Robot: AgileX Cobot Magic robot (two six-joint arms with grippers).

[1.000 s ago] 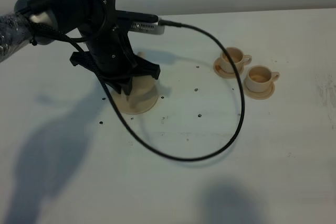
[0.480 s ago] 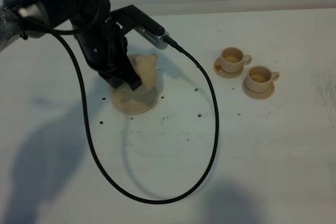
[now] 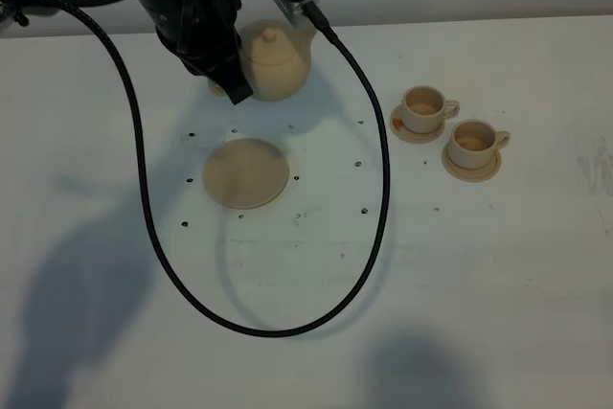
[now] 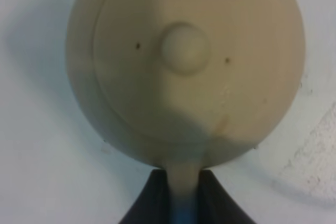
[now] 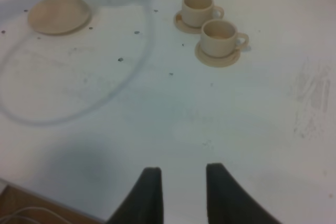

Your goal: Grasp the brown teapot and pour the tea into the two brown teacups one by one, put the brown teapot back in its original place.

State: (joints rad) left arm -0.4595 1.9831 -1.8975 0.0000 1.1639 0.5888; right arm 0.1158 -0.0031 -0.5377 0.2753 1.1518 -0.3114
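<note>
A black cable (image 3: 386,189) loops across the table (image 3: 517,284) between wide saucer (image 3: 245,172) and teacups (image 3: 424,107).

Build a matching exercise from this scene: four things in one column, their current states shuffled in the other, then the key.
1. teapot
2. large saucer
3. cups
4. right gripper

A. lying bare on the table
B. held by its handle in the left gripper
C. holding nothing
D. standing on small saucers

Pairs: 1-B, 2-A, 3-D, 4-C
</note>
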